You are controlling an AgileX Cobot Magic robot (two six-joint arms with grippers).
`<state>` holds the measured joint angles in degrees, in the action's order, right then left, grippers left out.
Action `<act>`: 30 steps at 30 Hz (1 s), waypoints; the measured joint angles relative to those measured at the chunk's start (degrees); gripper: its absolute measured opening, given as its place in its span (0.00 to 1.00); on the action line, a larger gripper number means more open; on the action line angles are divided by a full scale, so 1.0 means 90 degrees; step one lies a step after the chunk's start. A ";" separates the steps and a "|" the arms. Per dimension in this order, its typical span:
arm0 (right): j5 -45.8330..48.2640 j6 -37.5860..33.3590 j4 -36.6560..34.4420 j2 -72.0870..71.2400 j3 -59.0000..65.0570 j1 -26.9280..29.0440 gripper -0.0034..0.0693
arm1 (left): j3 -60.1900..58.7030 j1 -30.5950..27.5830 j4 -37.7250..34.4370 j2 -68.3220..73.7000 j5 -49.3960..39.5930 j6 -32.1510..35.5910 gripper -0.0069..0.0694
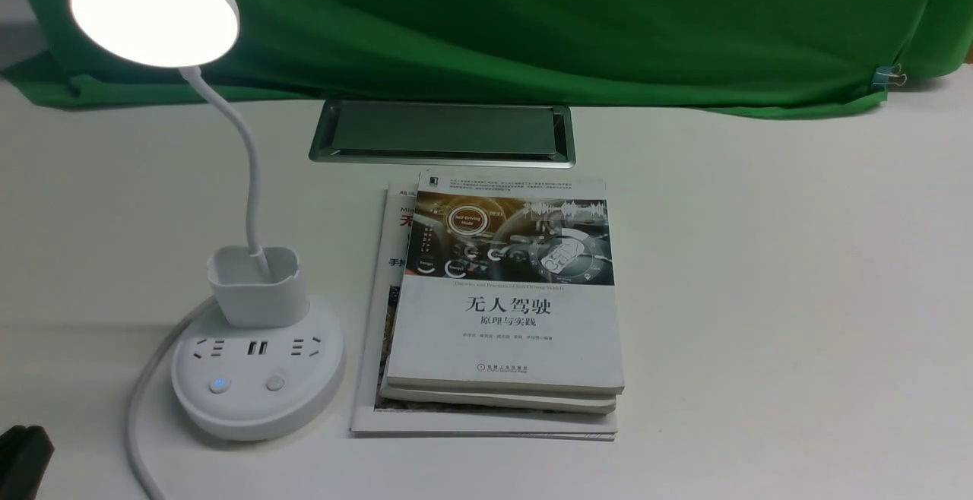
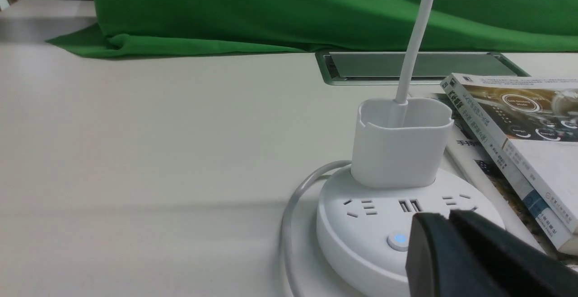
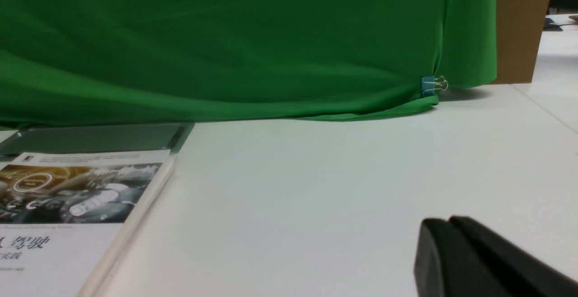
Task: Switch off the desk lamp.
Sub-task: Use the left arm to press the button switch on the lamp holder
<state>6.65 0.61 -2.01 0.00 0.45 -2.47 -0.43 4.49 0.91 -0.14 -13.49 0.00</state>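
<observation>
The white desk lamp stands at the left of the table, lit. Its disc head glows, a thin neck rises from a small cup. The round base carries sockets and two buttons: the left one glows blue, the right one is unlit. In the left wrist view the base and blue button lie just ahead of my shut left gripper, which is empty. The left gripper shows at the front view's lower left corner. My right gripper is shut and empty above bare table.
A stack of books lies right of the lamp base. A metal cable hatch sits behind it. A green cloth hangs along the back. The lamp's white cord curls round the base's left. A cardboard box stands far right.
</observation>
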 joint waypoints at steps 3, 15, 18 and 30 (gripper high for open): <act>0.0000 0.0000 0.0000 0.0000 0.0000 0.0000 0.10 | 0.0000 0.0000 0.0157 0.0000 0.0022 0.0000 0.12; 0.0000 0.0000 0.0000 0.0000 0.0000 0.0000 0.10 | 0.0000 0.0000 -0.0261 0.0000 0.2348 -0.0608 0.12; 0.0000 0.0000 0.0000 0.0000 0.0000 0.0000 0.10 | 0.0000 0.0000 -0.0354 0.0000 0.3291 -0.0811 0.12; -0.0012 0.0000 0.0000 0.0000 0.0000 0.0000 0.10 | 0.2784 0.0000 -0.0374 0.1509 0.0858 -0.1468 0.12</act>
<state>6.54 0.61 -2.01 0.00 0.45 -2.47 24.63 4.49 -2.46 13.44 -5.78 -13.21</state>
